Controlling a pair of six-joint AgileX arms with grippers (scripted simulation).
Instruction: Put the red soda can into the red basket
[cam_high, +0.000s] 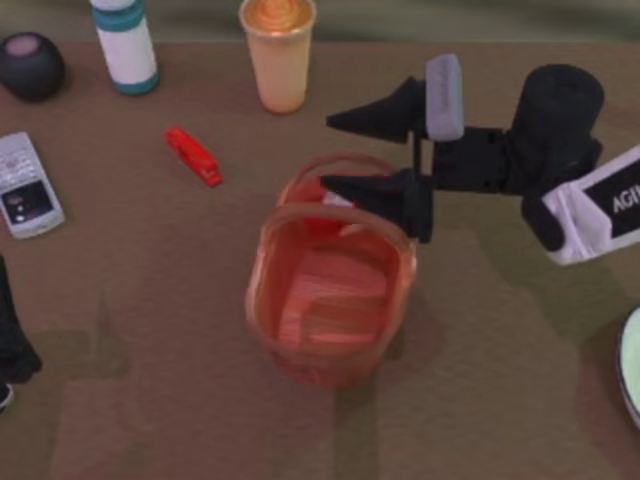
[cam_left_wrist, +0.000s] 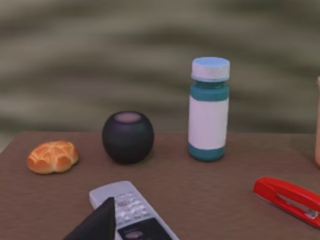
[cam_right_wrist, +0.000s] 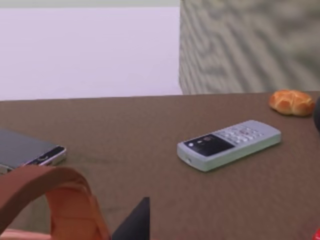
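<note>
The right gripper (cam_high: 327, 152) hangs with its 2 fingers spread wide, tips pointing toward the table's left. The nearer finger (cam_high: 375, 192) lies over the basket (cam_high: 262, 270) rim, beside the arched handle; the basket's body sits just below and to the left of the gripper. A bit of red and white, likely the can (cam_high: 325, 205), shows inside the basket right under that fingertip, mostly hidden. The orange cup (cam_high: 277, 52) stands just beyond the far finger. The red stapler (cam_high: 193, 155) lies to the gripper's left, with the bottle (cam_high: 124, 44), dark ball (cam_high: 31, 65) and phone (cam_high: 27, 185) farther left. The left arm (cam_high: 14, 340) is parked at the table's left edge.
</note>
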